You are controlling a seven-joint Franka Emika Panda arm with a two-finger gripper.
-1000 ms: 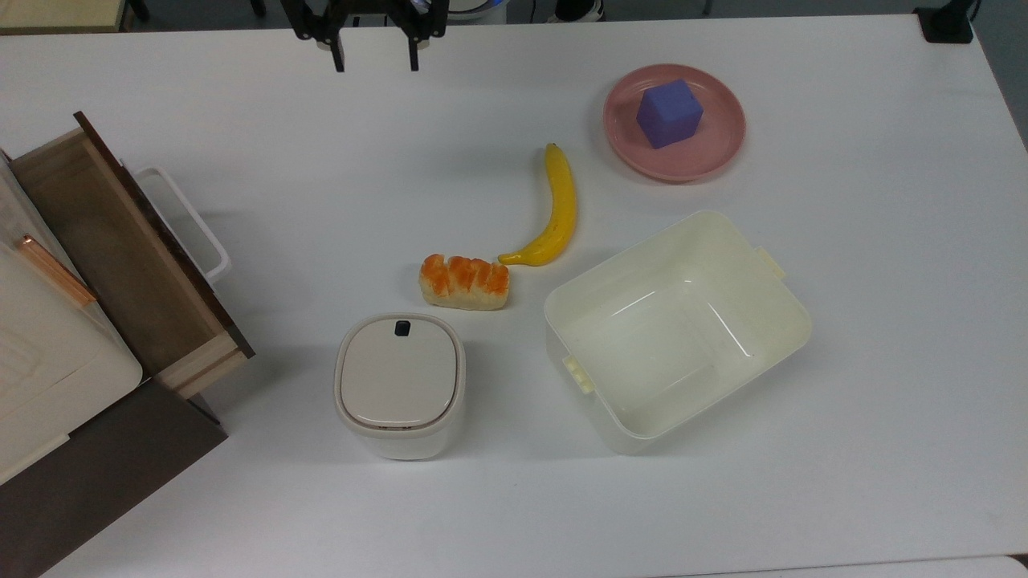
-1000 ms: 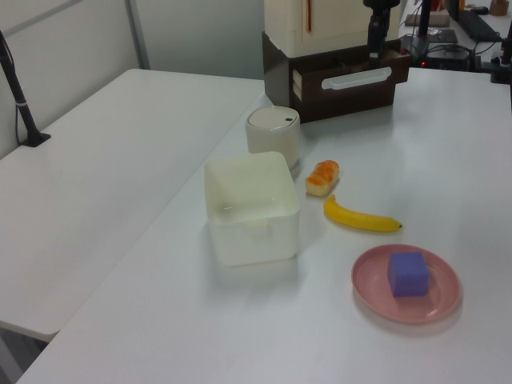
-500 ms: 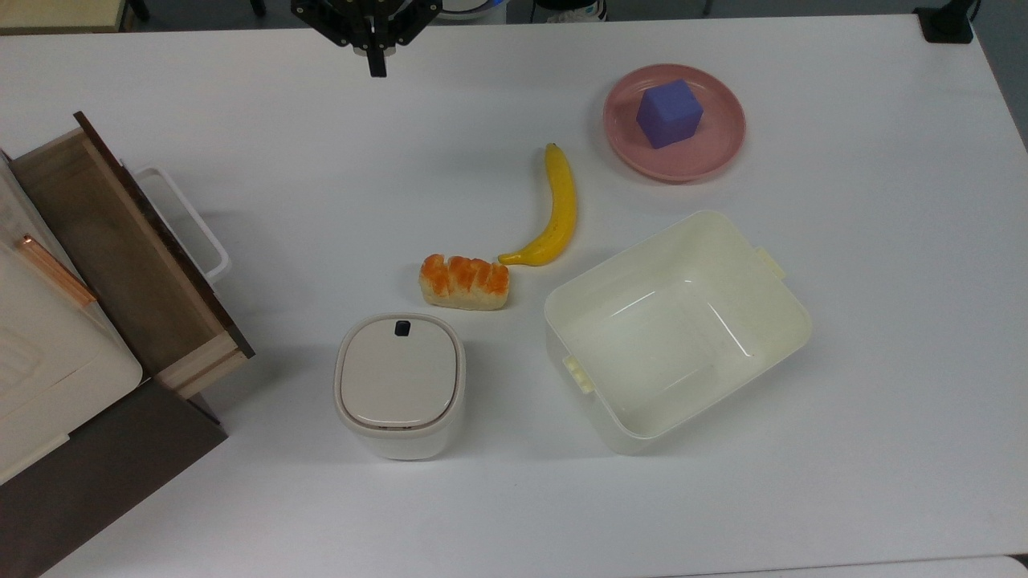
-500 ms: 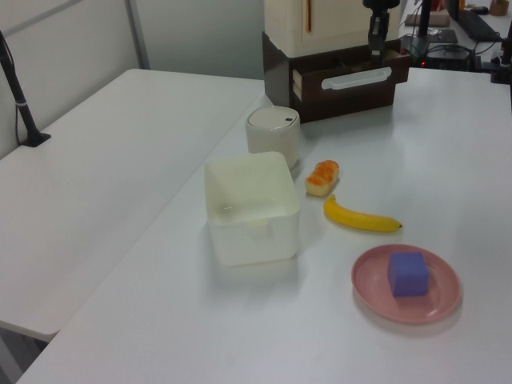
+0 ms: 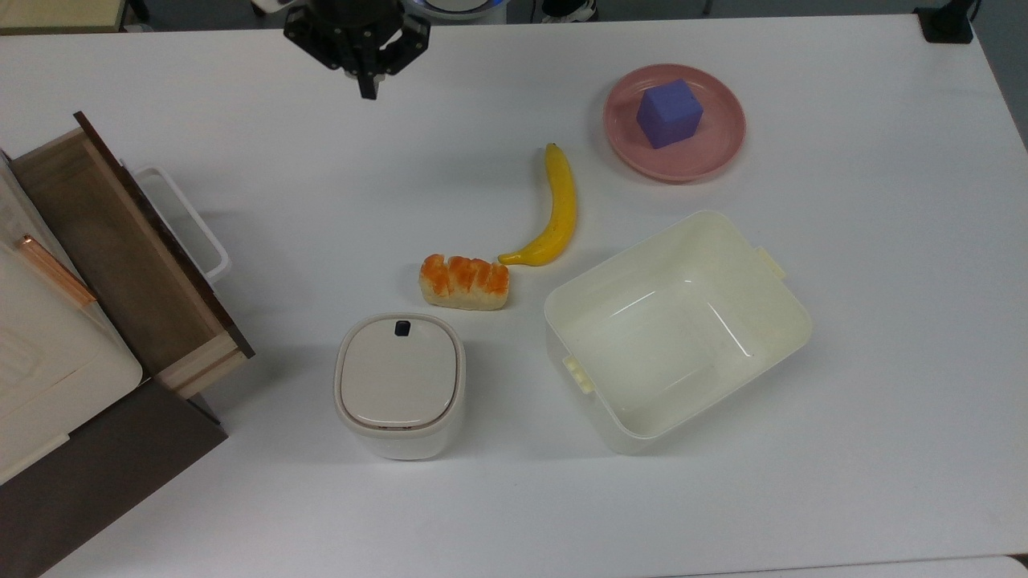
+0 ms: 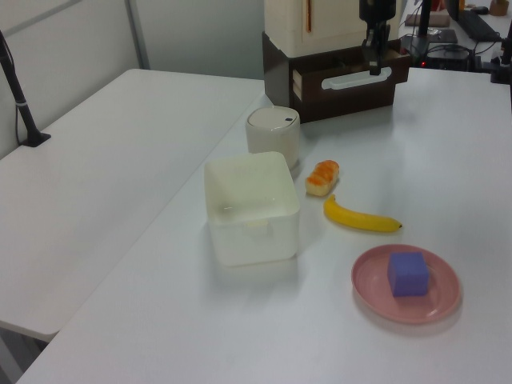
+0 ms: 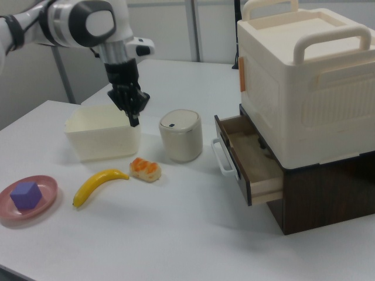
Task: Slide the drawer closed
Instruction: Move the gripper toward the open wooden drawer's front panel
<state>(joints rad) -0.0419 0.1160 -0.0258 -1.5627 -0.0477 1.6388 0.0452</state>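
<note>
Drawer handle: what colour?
White. The handle on the drawer shows clearly in the right view.

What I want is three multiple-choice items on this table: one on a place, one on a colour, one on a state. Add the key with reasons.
1. Where does the purple cube sit?
A. in the cream tub
B. on the pink plate
C. on the bare table

2. What colour is the handle of the drawer?
A. white
B. copper
C. black

3. What state is the drawer in?
A. pushed in flush
B. pulled out, with its brown bottom showing
C. taken out and lying on the table

Key:
1 B, since the cube rests in the middle of the plate.
2 A, since the loop bar on the dark front panel is white.
3 B, since the box juts out from under the white appliance and its inside is open to the top view.
</note>
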